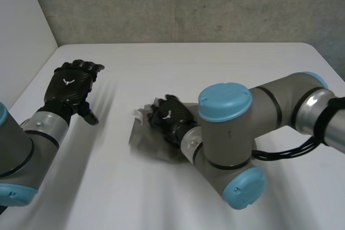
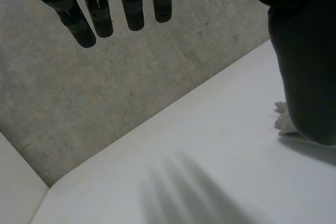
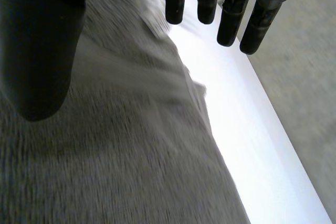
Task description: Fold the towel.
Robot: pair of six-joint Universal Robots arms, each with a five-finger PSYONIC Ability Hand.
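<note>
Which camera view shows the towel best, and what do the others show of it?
The head view: the towel lies crumpled on the table, its outline visible, though the right hand covers part. The right wrist view shows its grey surface close under the palm. The left wrist view shows a small pale corner.

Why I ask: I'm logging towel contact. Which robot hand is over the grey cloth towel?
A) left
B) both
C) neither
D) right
D: the right robot hand is over the crumpled grey cloth towel, while the left robot hand hovers apart over the white table.
</note>
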